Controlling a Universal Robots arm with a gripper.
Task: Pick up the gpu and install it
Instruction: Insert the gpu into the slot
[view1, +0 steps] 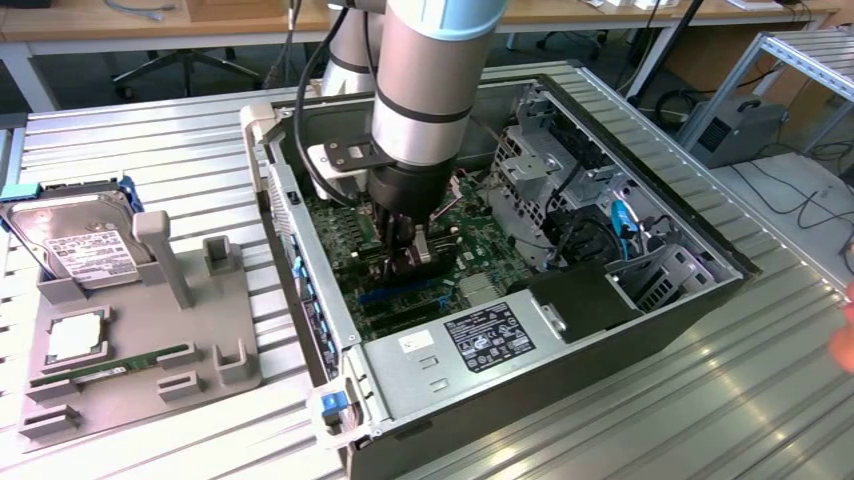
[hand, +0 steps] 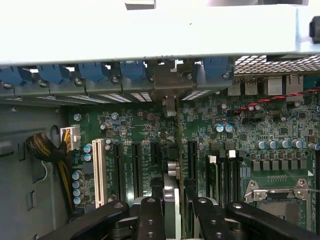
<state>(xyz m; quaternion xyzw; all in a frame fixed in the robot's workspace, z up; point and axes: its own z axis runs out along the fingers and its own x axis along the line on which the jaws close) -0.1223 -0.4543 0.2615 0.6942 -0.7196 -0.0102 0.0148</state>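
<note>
- the gpu (hand: 172, 165) sits edge-on between the fingers of the gripper (hand: 172, 212), a thin dark card standing on its long edge; its long axis runs straight away from the gripper toward the rear wall of the computer case (view1: 667, 300).
- the gripper is clenched on the gpu, one finger on each flat face, near the card's upper edge at the end closest to the wrist.
- the far end of the card carries its pale metal bracket (hand: 170, 82), which lies directly ahead of the gripper and looks to sit in the gap between the blue slot clips (hand: 120, 70) along the case's rear wall.
- directly under the gripper, the card's lower edge is over a black slot on the motherboard (hand: 235, 125), lined up with the other long slots; whether it is fully seated cannot be told.
- just beside the gripper on one flank is a white slot (hand: 98, 172), and past it a bundle of yellow and black cables (hand: 50, 155); on the other flank, the processor socket (hand: 277, 192).
- in the exterior view the arm (view1: 420, 90) comes straight down into the open case, the gripper (view1: 407, 255) low over the board.
- well apart from the gripper, toward the exterior view's left, a grey tray (view1: 160, 385) on the tabletop (view1: 667, 420) holds a hard drive (view1: 80, 240) and a green memory stick (view1: 114, 365).
</note>
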